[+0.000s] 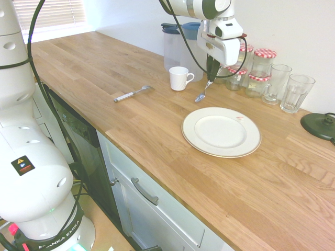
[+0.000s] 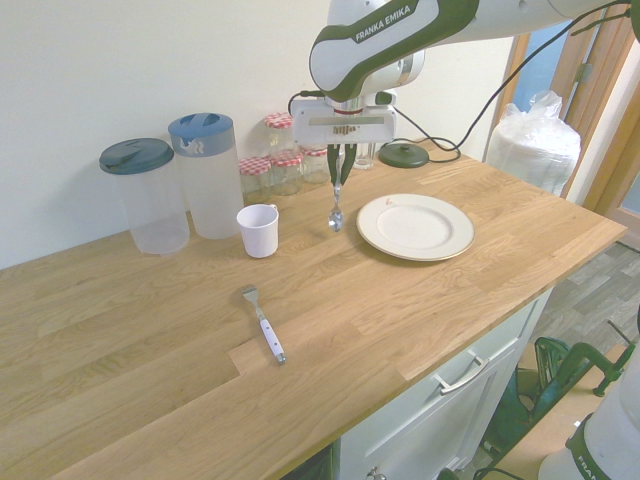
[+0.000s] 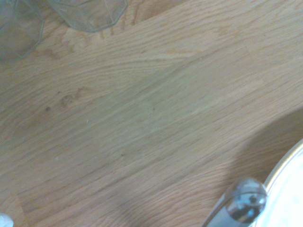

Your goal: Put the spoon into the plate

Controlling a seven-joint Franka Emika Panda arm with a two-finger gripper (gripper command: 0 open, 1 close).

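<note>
My gripper (image 1: 211, 75) (image 2: 339, 170) is shut on the handle of the small metal spoon (image 1: 203, 92) (image 2: 337, 213), which hangs bowl-down above the wooden counter. It hovers between the white cup and the plate (image 1: 221, 131) (image 2: 415, 226), just off the plate's rim on the cup side. The plate lies flat on the counter with nothing on it. In the wrist view the spoon's bowl (image 3: 245, 204) shows blurred beside the plate's rim (image 3: 289, 163).
A white cup (image 1: 179, 78) (image 2: 258, 230) stands near the spoon. A longer silver utensil (image 1: 132, 93) (image 2: 263, 323) lies on the counter. Two plastic jugs (image 2: 208, 172), jars (image 1: 263, 61) and glasses (image 1: 296, 92) line the back wall. A dark round base (image 1: 319, 125) sits beyond the plate.
</note>
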